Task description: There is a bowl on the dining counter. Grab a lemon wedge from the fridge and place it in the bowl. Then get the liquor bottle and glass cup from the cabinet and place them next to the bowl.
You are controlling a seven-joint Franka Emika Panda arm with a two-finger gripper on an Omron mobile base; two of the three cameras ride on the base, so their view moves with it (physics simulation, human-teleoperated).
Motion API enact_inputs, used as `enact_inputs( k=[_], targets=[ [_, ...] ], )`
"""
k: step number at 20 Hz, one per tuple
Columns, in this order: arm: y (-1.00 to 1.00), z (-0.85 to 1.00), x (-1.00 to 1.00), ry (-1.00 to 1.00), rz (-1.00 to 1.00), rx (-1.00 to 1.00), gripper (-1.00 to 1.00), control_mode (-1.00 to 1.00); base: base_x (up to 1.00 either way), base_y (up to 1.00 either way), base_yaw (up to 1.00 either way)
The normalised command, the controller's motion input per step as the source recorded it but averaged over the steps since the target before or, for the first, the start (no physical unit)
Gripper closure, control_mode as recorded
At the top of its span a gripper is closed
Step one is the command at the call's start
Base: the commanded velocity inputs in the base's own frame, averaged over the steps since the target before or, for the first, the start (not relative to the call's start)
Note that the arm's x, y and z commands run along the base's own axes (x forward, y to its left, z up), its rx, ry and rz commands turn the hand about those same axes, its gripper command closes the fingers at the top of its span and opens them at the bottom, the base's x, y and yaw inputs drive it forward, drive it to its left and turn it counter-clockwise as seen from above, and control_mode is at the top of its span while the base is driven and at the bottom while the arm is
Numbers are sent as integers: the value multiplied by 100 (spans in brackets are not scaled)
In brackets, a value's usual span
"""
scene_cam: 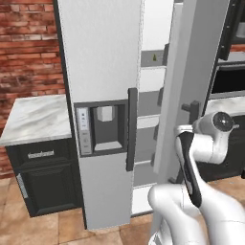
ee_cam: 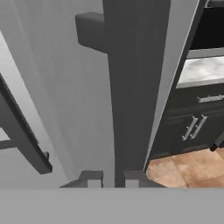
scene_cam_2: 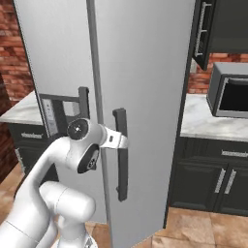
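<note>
The grey fridge (scene_cam: 100, 57) stands straight ahead, its right door (scene_cam_2: 145, 72) swung a little ajar. White shelves (scene_cam: 150, 79) show through the gap, with a small dark-green thing (scene_cam: 154, 58) on an upper one; I cannot tell what it is. My gripper (ee_cam: 112, 178) is at the right door's dark vertical handle (scene_cam_2: 121, 155), and its fingertips (ee_cam: 90, 179) sit on either side of the bar, shut on it. My hand meets the handle in the right base view too. The bowl, lemon wedge, liquor bottle and glass cup are out of view.
The left door carries a water dispenser (scene_cam: 103, 127) and its own handle (scene_cam: 131, 129). A marble counter (scene_cam: 33, 119) over dark cabinets lies to the left. To the right are another counter (scene_cam_2: 213, 121), a microwave (scene_cam_2: 230, 92) and an upper cabinet (scene_cam_2: 218, 24).
</note>
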Motion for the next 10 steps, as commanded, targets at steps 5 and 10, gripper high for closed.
enact_inputs(
  k=[5,10],
  targets=[
    [-20,34,-77,0,-13,0,-100,-100,0,0,0],
    [-11,48,-100,-6,-9,-1,-100,-100,0,0,0]
  ],
)
